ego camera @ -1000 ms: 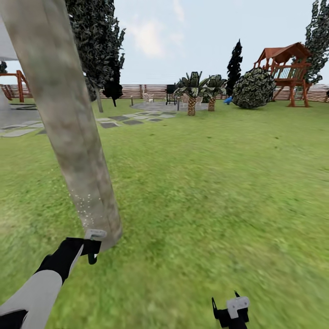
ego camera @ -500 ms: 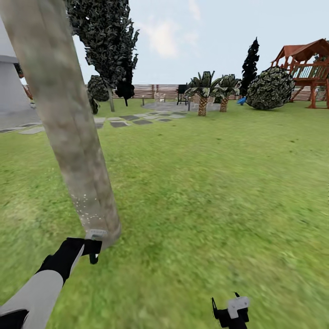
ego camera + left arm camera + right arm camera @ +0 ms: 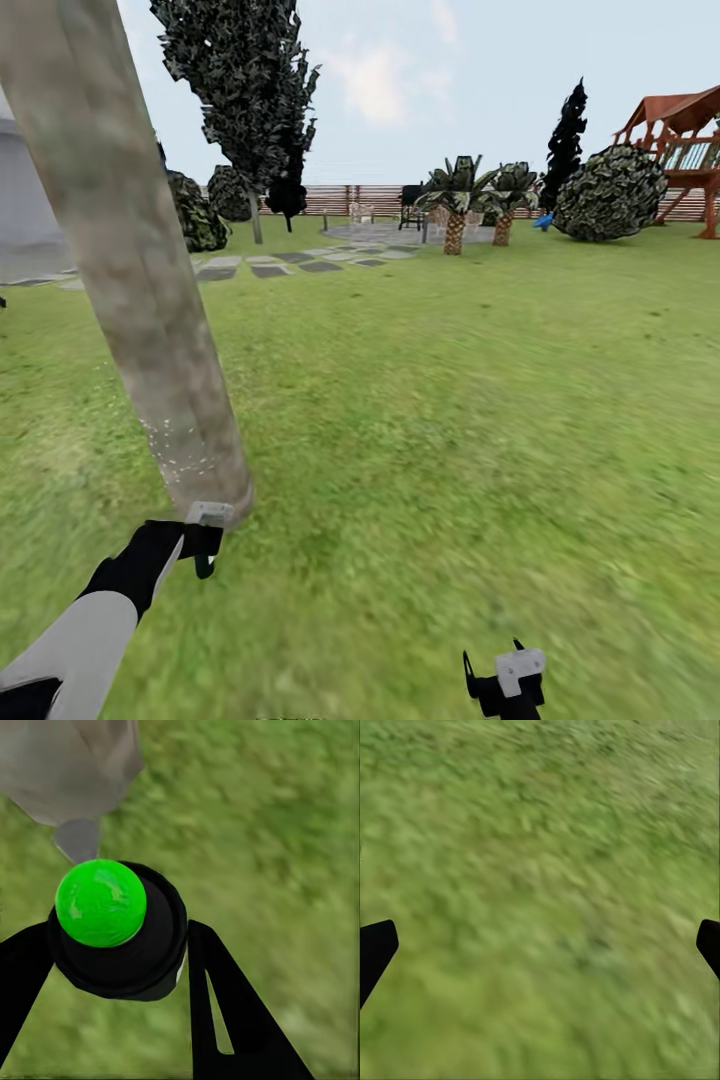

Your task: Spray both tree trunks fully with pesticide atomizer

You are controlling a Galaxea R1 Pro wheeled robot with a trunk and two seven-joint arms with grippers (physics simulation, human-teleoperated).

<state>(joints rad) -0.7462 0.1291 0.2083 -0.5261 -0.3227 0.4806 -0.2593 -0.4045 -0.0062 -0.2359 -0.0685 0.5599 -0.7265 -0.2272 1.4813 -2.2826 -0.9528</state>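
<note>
green lawn (image 3: 480, 400), left gripper (image 3: 112, 945) clamping atomizer (image 3: 112, 926) beside tree trunk (image 3: 130, 270)

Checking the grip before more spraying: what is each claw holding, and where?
The left claw grips the sprayer around its black body, below the green cap. The right claw is open over grass.

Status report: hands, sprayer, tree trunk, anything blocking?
Left hand shut on atomizer, nozzle at trunk base. Right hand open over grass. Pesticide specks low on trunk. Nothing blocking.

Mottled grey-brown tree trunk (image 3: 140, 290), whitish pesticide (image 3: 175, 455) specks, green lawn (image 3: 470, 400).
</note>
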